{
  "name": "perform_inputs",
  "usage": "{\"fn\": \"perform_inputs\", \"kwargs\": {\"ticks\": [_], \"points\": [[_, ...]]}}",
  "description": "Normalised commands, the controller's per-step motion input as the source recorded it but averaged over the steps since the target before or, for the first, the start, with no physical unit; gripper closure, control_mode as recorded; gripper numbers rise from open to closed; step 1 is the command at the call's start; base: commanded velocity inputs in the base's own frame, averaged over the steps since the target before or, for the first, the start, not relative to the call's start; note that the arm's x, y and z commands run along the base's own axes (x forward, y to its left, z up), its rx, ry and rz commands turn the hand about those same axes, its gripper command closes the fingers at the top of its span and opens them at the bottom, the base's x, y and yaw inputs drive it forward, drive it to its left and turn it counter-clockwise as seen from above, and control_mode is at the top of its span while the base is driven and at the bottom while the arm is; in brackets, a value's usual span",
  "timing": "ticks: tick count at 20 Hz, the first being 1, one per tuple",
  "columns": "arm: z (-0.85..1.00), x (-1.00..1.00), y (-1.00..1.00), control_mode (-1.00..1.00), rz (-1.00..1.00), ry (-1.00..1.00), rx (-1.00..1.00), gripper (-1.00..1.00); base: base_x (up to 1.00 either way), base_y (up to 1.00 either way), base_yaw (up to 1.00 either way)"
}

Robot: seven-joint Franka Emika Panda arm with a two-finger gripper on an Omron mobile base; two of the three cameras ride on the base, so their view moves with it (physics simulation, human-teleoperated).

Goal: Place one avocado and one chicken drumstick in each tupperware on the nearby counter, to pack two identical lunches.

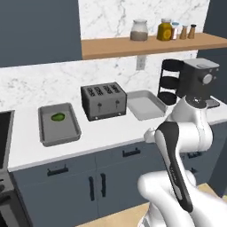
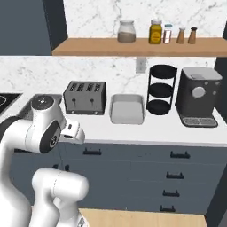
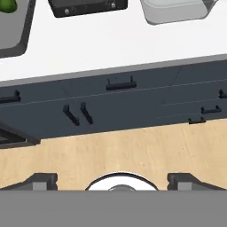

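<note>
Marble backsplash rose behind the long white counter (image 1: 111, 133) as we looked over it, with dark blue-grey drawers and black bar handles beneath. At the far left of the left base view we saw the edge of a dark cooktop (image 1: 4, 133). Next along stood the left tupperware (image 1: 58, 124), a shallow grey container with one green avocado (image 1: 58, 117) lying in its back half, apart from the walls. Just right of it sat a dark four-slot toaster (image 1: 103, 101), and beyond that the right tupperware (image 1: 146, 105), the same grey and shallow shape. Further right we found a black three-tier round rack (image 2: 161, 90) against the wall and, beside it, a dark coffee machine (image 2: 197, 96). Above them a wooden wall shelf (image 2: 142, 46) carried a glass jar (image 2: 126, 31), an amber jar (image 2: 155, 32) and three small shakers. Our arm was folded low in front of the drawers, its hand off the counter's front edge and pointing down toward the pale wood floor (image 3: 119, 150). In the hand view our gripper (image 3: 117, 181) had its two dark tips set far apart at the bottom corners, jaws spread wide with nothing between them. We could not make out a chicken drumstick anywhere.
</note>
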Motion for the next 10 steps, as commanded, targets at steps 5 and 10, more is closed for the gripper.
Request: {"fn": "perform_inputs", "kwargs": {"ticks": [5,10], "points": [[0.00,0.00,0.00,1.00,0.00,0.00,0.00,-1.00,-0.02,-1.00,-0.32],[0.00,0.00,0.00,1.00,0.00,0.00,0.00,-1.00,0.00,-0.97,-0.22]]}}
